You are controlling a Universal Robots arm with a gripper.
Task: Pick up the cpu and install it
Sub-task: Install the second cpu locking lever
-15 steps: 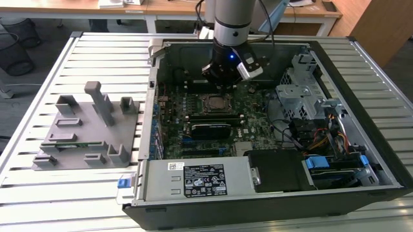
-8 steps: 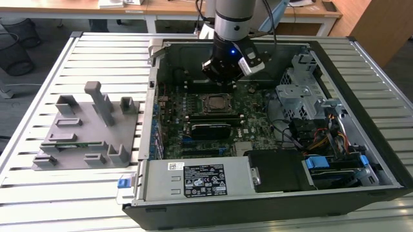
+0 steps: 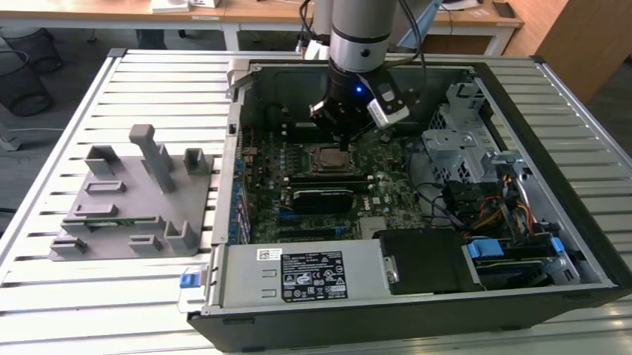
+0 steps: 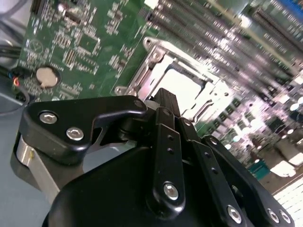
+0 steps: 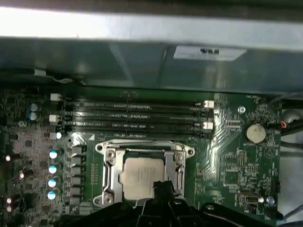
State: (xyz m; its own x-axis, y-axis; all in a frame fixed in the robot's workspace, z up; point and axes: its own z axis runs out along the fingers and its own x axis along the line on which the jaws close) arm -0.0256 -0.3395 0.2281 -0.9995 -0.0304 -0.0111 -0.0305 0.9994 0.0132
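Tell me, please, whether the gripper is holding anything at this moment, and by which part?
It is holding nothing. The gripper sits just over the pale silver square cpu lying in the metal-framed socket.

Gripper fingers were shut; tips covered cpu (image 5: 139, 177) edge, socket (image 4: 156, 75) partly blurred.

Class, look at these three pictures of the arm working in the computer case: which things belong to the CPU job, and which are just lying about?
Job:
cpu, lying in the socket
gripper, just above it
motherboard

Lying about:
grey fixture
memory stick in the fixture
coin battery
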